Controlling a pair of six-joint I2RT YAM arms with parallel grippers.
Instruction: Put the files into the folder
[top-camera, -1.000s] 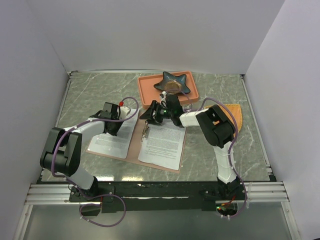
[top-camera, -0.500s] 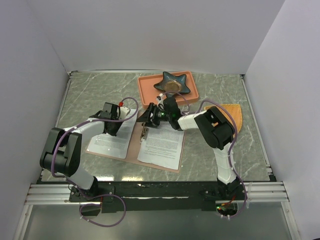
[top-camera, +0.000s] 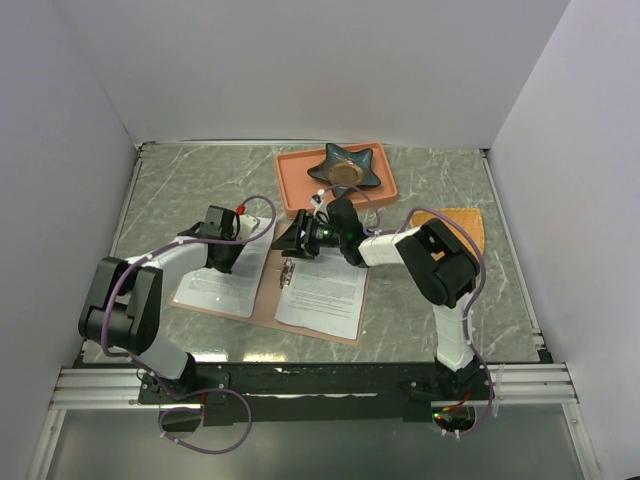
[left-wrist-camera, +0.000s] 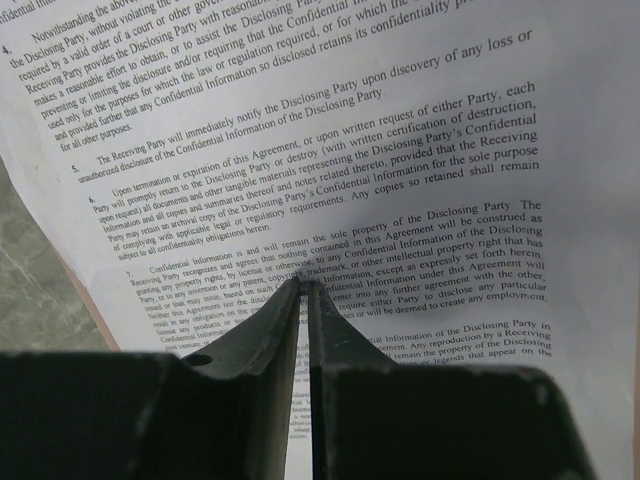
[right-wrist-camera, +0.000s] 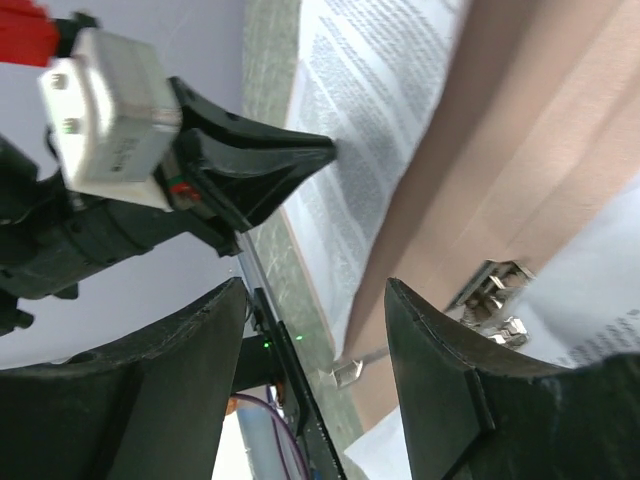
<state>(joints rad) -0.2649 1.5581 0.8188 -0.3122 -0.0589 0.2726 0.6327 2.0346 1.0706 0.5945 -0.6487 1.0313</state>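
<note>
Flat on the marble surface (top-camera: 180, 190), the folder (top-camera: 268, 298) lies open. The files cover both halves: one printed sheet (top-camera: 225, 285) on the left and another (top-camera: 322, 295) on the right, with a strip of bare pinkish card between them. The silver clip (top-camera: 289, 268) sits about halfway along that strip.

The left pincer (top-camera: 222, 258) points down onto the left sheet. In its wrist view the left pincer (left-wrist-camera: 303, 286) is clenched, its fingertips meeting on the lines of text; it may be nipping the paper, but the view is too close to say.

The right pincer (top-camera: 292, 240) hovers over the spine, released and grasping nothing, with the clip (right-wrist-camera: 490, 295) just beside one finger.

Beyond the folder is a salmon-orange tray (top-camera: 300, 190) holding a dark star-shaped dish (top-camera: 345, 165). An orange mat (top-camera: 470, 225) lies to the right.
</note>
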